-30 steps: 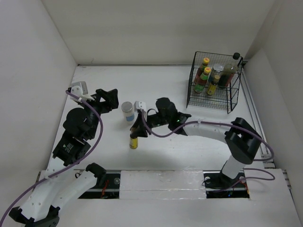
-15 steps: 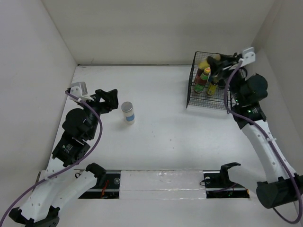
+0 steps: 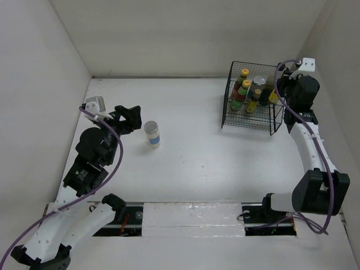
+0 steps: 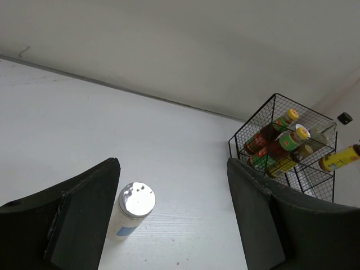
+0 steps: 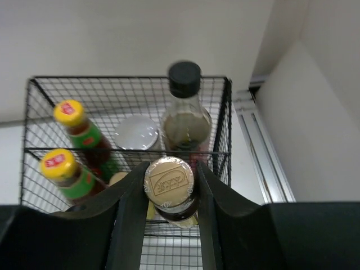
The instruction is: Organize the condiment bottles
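My right gripper (image 3: 277, 93) (image 5: 170, 171) is shut on a tiny yellow-labelled bottle (image 5: 169, 183) with a gold cap. It holds the bottle above the right part of the black wire basket (image 3: 226, 109). Inside the basket stand two red-green bottles with yellow caps (image 5: 68, 111) (image 5: 58, 162), a silver-lidded white jar (image 5: 135, 133), the taller dark black-capped bottle (image 5: 184, 112), and another tiny yellow-labelled bottle (image 3: 253, 101). A second white silver-lidded jar (image 3: 152, 134) (image 4: 136, 205) stands alone on the table. My left gripper (image 3: 135, 119) (image 4: 173, 169) is open and empty, just left of that jar.
White walls enclose the table on the left, back and right. The basket sits in the back right corner, close to the right wall and a metal rail (image 5: 264, 152). The basket also shows in the left wrist view (image 4: 247, 140).
My right arm carried the tiny bottle from the table's middle, beside the lone jar, over to the basket. It now hangs at the basket's right side. The left arm has not moved.
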Robot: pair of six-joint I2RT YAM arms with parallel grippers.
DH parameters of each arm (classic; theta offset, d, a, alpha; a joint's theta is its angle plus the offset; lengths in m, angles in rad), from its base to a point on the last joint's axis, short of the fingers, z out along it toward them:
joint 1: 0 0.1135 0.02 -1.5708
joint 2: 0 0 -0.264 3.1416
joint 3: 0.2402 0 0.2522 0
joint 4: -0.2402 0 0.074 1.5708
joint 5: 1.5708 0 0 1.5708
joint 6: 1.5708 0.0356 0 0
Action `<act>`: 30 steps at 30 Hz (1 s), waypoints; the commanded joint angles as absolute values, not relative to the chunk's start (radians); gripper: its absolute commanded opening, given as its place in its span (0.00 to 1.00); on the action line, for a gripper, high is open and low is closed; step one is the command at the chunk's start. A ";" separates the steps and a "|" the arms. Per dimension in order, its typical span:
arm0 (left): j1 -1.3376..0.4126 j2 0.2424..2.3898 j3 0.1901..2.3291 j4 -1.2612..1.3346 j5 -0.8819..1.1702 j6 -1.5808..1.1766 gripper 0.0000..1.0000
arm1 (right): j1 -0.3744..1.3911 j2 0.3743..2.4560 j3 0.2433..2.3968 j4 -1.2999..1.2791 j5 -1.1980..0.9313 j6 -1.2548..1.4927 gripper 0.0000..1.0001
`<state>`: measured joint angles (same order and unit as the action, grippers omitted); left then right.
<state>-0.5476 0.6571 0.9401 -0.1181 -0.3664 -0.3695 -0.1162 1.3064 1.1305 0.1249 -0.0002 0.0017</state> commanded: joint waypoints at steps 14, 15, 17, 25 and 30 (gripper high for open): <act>-0.543 0.686 0.939 -0.086 -0.365 -0.368 0.73 | -0.164 1.440 1.229 0.330 -0.060 0.035 0.21; -0.543 0.686 0.939 -0.086 -0.365 -0.368 0.73 | -0.164 1.440 1.220 0.330 -0.060 0.035 0.21; -0.543 0.686 0.939 -0.086 -0.365 -0.368 0.73 | -0.164 1.450 1.197 0.339 -0.045 0.035 0.21; -0.543 0.686 0.939 -0.086 -0.376 -0.368 0.73 | -0.164 1.540 1.157 0.360 -0.035 0.055 0.21; -0.543 0.686 0.939 -0.086 -0.376 -0.368 0.73 | -0.164 1.578 1.124 0.371 -0.035 0.074 0.19</act>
<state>-0.5476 0.6872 0.9398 -0.1177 -0.3679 -0.3695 -0.1570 1.5795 1.1271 0.2481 -0.0437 0.0502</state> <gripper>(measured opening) 0.728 0.409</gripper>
